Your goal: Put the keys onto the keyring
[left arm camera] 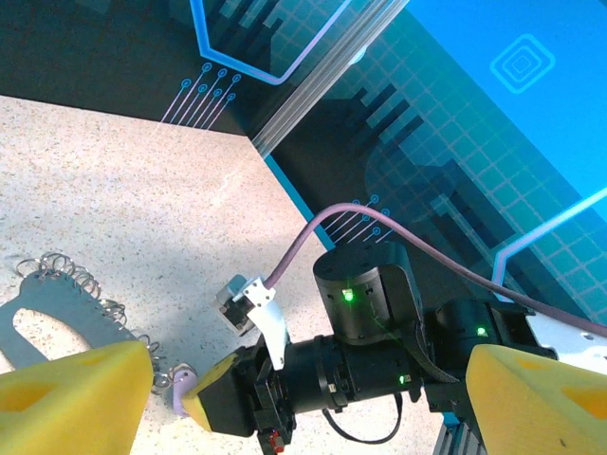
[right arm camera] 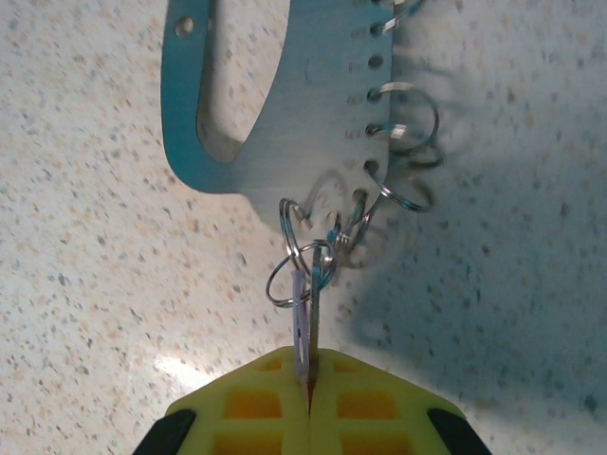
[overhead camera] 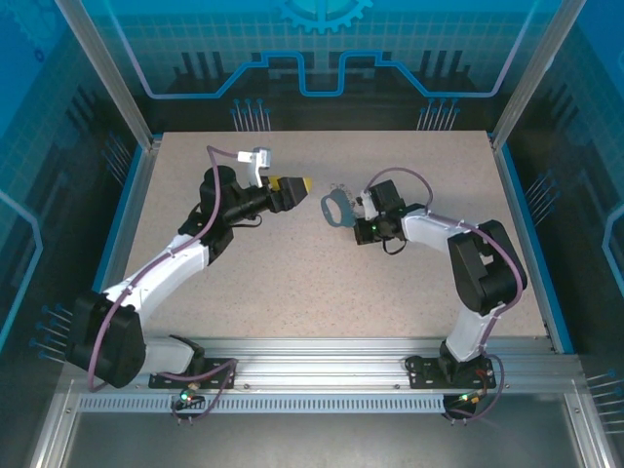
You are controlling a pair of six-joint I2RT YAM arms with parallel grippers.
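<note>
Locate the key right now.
Right wrist view, bottom centre: the key is pinched edge-on in the right gripper, its tip at the small split rings on the lower edge of the keyring.

Left tool (overhead camera: 295, 185) spread wide; right tool (right arm camera: 310, 365) pinched closed.

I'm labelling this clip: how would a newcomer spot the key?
On the speckled table lies a flat grey keyring plate. At its ring-lined edge, the right gripper pinches the key edge-on. Its lilac head sets it apart from the bare wire rings.
</note>
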